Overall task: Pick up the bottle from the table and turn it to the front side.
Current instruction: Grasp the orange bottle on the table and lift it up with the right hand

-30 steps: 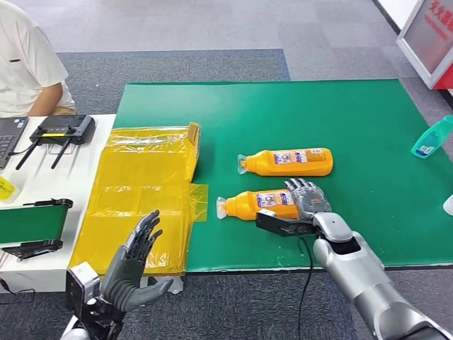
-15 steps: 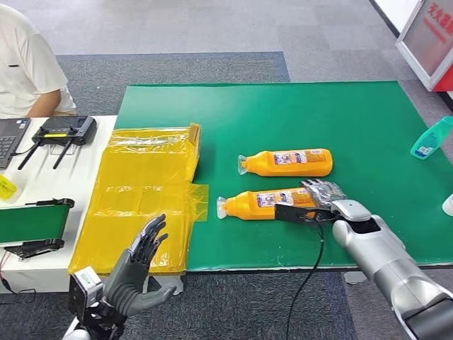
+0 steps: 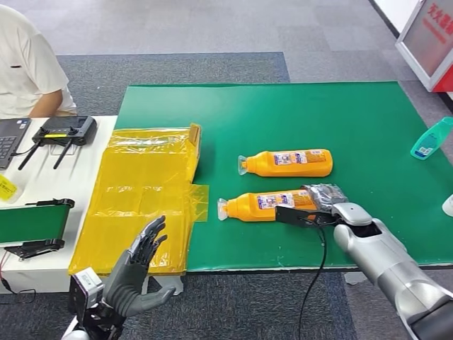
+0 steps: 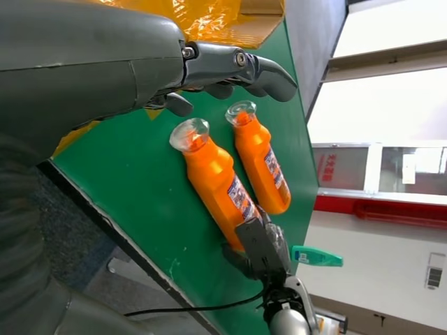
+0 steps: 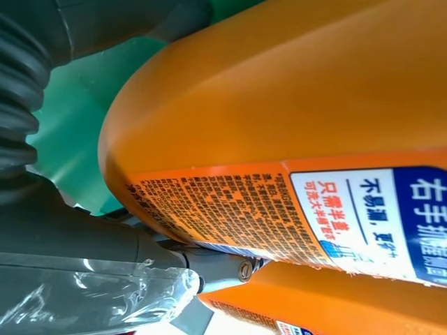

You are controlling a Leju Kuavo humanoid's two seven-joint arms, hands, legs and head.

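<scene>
My right hand [image 3: 323, 194] fingers [image 5: 158, 258] at base of nearer orange bottle [image 3: 267, 204]; whether closed on it, cannot tell. Bottle flat on green mat [image 3: 320, 113], toward near edge. Wrap firmly before lifting, then roll label frontward. Left hand [image 3: 136, 265] spread, idle.

Orange bottle [image 3: 267, 204]: glossy smooth plastic, printed label. Tabletop [image 3: 331, 117]: matt green mat. Yellow bags [image 3: 141, 195]: shiny, wrinkled plastic film.

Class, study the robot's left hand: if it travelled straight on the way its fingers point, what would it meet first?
Probably the yellow plastic sheet: the left hand, open, points up over it. Depth is unclear, so it might pass above.
</scene>
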